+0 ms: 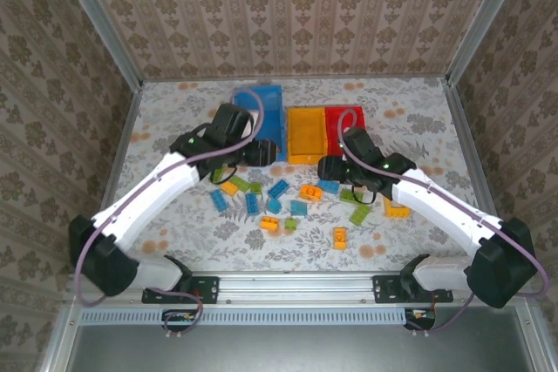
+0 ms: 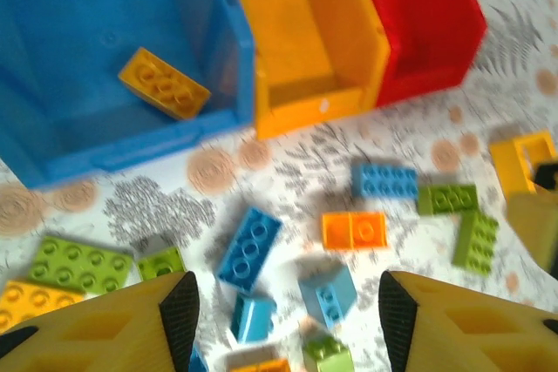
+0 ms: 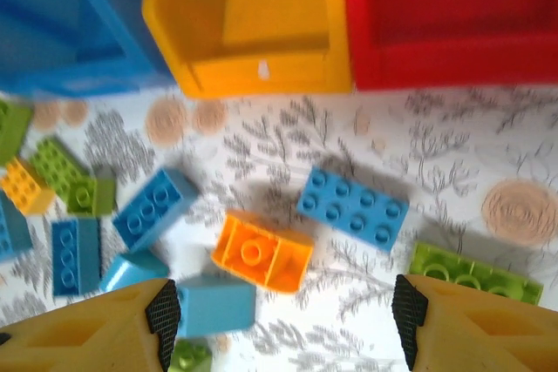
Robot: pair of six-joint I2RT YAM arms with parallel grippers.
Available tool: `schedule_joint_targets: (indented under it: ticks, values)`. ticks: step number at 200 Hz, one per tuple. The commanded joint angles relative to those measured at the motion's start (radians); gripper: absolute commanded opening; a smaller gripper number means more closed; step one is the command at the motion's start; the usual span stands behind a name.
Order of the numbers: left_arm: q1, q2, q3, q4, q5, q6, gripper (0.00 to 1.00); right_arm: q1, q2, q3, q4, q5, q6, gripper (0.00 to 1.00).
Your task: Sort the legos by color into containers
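Gripper (image 2: 288,311); yellow lego (image 2: 164,83) in blue bin (image 2: 70,32)

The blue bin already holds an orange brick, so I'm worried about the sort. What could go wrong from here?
1. The orange-yellow brick lying in the blue bin suggests colours may get mixed.
2. Below the open right gripper, an orange brick and a light blue brick sit close together, so closing could catch or nudge both.
3. The left gripper hangs over the same crowded pile, so the arms might collide.

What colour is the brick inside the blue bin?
Orange-yellow brick; clearest in the left wrist view.
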Motion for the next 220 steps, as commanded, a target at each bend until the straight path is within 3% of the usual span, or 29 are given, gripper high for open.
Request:
schedule_joint_targets:
  ticks: [1,47,72,105,154,178,220]
  values:
    - [-0.001,-0.121,-0.102,0.016,0.027,0.030,0.62,0.021,-0.023,-0.004,-0.110,-0.002,-0.046,0.69]
    - [-0.001,-0.257,-0.217,0.003,-0.024,-0.003,0.63,0.020,-0.039,-0.035,-0.153,0.025,0.106,0.67]
    - [-0.001,-0.250,-0.221,0.049,-0.033,-0.009,0.63,0.018,0.027,0.019,-0.109,0.051,0.333,0.67]
    - [-0.001,-0.225,-0.216,0.096,-0.017,-0.003,0.63,0.011,0.177,0.111,-0.146,0.079,0.772,0.66]
    - [-0.005,-0.201,-0.190,0.115,0.043,0.032,0.64,-0.004,0.335,0.149,-0.117,0.006,1.210,0.69]
    - [-0.011,-0.213,-0.194,0.137,0.080,0.052,0.65,-0.029,0.350,0.097,-0.041,-0.016,1.329,0.69]
    - [-0.017,-0.228,-0.201,0.126,0.083,0.050,0.65,-0.078,0.397,0.071,0.043,-0.061,1.405,0.70]
